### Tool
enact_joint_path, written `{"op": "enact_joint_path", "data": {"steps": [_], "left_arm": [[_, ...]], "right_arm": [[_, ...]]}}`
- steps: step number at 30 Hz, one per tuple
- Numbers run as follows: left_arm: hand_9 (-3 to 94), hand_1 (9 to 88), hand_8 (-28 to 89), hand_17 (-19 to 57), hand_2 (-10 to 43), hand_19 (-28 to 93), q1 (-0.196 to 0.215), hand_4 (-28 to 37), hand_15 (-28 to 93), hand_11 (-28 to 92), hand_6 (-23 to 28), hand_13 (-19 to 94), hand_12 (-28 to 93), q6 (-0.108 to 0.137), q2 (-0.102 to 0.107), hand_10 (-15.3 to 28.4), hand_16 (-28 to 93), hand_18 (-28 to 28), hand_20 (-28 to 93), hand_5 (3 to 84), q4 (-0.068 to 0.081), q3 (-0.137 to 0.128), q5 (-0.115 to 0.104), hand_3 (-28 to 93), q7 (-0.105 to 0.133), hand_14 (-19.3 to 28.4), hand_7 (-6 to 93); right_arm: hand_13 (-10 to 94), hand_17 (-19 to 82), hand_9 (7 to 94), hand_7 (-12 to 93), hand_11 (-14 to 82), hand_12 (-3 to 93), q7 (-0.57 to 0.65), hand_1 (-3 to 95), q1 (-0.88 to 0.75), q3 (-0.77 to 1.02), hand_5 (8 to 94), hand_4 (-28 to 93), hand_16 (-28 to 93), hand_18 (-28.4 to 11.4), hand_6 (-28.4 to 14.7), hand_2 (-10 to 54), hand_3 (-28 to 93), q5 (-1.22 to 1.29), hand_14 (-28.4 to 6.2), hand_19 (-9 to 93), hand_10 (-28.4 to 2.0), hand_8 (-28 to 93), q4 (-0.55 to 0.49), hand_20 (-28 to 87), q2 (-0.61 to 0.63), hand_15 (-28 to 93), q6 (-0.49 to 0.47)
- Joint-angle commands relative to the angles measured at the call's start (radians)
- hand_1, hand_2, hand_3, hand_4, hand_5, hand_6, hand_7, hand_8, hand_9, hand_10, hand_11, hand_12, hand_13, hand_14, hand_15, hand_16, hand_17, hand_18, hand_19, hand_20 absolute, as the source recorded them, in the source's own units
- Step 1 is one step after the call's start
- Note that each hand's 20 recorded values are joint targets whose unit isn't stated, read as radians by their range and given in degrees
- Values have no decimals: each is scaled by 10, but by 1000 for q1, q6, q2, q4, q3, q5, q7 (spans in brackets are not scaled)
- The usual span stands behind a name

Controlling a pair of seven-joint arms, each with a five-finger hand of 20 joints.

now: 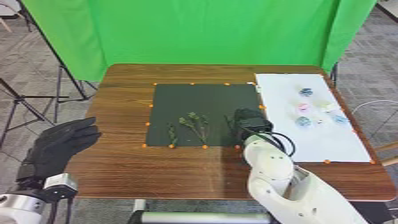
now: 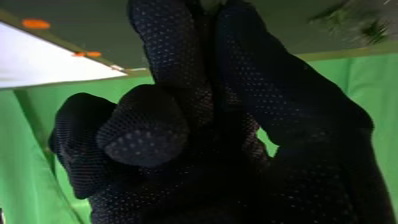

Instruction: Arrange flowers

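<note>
Greenery being laid out on the dark mat

The step in hand seems to be placing greenery. Right of centre, the right hand (image 1: 252,121) appears to pinch a thin stem (image 1: 228,123) at the right edge of the dark mat (image 1: 233,95); the next move likely calls for lowering and releasing it. Flat surfaces, not containers, carry the pieces: green sprigs (image 1: 192,122) lie mid-mat, flower heads (image 1: 304,107) on the white sheet (image 1: 282,90) at right. The left hand (image 1: 60,145), lower left, is loosely spread.

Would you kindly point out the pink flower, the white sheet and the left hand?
Pink flower (image 1: 304,108): head view, middle of the bloom.
White sheet (image 1: 324,145): head view, bare near part.
Left hand (image 1: 59,145): head view, middle of the glove.
</note>
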Motion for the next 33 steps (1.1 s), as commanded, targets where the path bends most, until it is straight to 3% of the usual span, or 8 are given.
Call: {"op": "enact_joint_path", "data": {"steps": [1, 5, 8, 11, 13, 17, 18, 33], "left_arm": [[397, 274, -104, -88, 42, 588, 6, -161, 628, 357, 131, 260, 111, -10, -4, 221, -136, 227, 106, 459, 1, 0, 4, 829, -9, 284, 191], [398, 274, -104, -88, 42, 587, 9, -160, 628, 358, 131, 259, 110, -8, -2, 222, -136, 226, 106, 458, 1, 3, 1, 829, -4, 284, 192], [398, 274, -104, -88, 42, 587, -7, -160, 628, 358, 131, 258, 110, -16, -10, 223, -136, 226, 106, 459, 3, 5, 9, 830, -22, 284, 191], [398, 274, -104, -88, 42, 587, -6, -160, 627, 358, 131, 257, 110, -13, -7, 223, -136, 226, 106, 459, 3, 8, 9, 830, -20, 284, 191], [398, 274, -104, -88, 42, 587, 10, -159, 627, 358, 131, 258, 110, -6, -1, 223, -136, 226, 106, 458, -1, 7, 3, 830, -4, 284, 191], [408, 275, -104, -88, 44, 586, 14, -160, 640, 365, 131, 288, 112, -23, -13, 228, -131, 226, 106, 459, -5, -4, 10, 828, -24, 284, 190], [411, 275, -104, -88, 44, 588, 2, -160, 647, 367, 131, 298, 112, -25, -16, 228, -132, 228, 107, 458, 5, 0, 14, 827, -27, 284, 190], [408, 276, -104, -87, 45, 590, 13, -157, 642, 365, 131, 283, 109, -14, -15, 227, -143, 228, 105, 459, -2, 2, 7, 829, -19, 284, 191]], "right_arm": [[842, 605, 925, 145, 286, 214, 1, 515, -24, 9, 884, -251, 245, -197, -44, -76, 779, 13, -65, 932, -138, 176, -17, 460, -17, 710, -21], [844, 606, 924, 149, 287, 214, 3, 509, -22, 8, 886, -246, 244, -195, -42, -79, 773, 25, -67, 932, -137, 163, -19, 456, -17, 707, -21], [845, 607, 923, 154, 287, 215, 1, 503, -19, 6, 886, -245, 244, -195, -40, -80, 770, 15, -68, 932, -135, 159, -17, 452, -17, 706, -22], [844, 607, 922, 159, 288, 215, 4, 498, -13, 9, 885, -245, 244, -194, -37, -81, 766, 28, -68, 932, -134, 158, -14, 448, -18, 705, -20], [843, 608, 920, 162, 289, 215, 3, 491, -14, 11, 883, -247, 244, -192, -34, -81, 754, 22, -69, 932, -134, 155, -14, 445, -20, 705, -23], [840, 610, 917, 168, 290, 215, 7, 474, -16, 13, 878, -247, 245, -188, -34, -84, 748, 26, -70, 932, -134, 150, -18, 438, -21, 704, -32], [839, 610, 917, 169, 290, 215, 6, 468, -19, 15, 877, -247, 245, -187, -34, -84, 748, 27, -70, 932, -134, 146, -20, 436, -21, 704, -29], [824, 606, 900, 178, 297, 215, 2, 403, -9, 16, 858, -244, 247, -185, -40, -69, 756, 7, -77, 932, -145, 98, -46, 431, -2, 711, 20]]}}
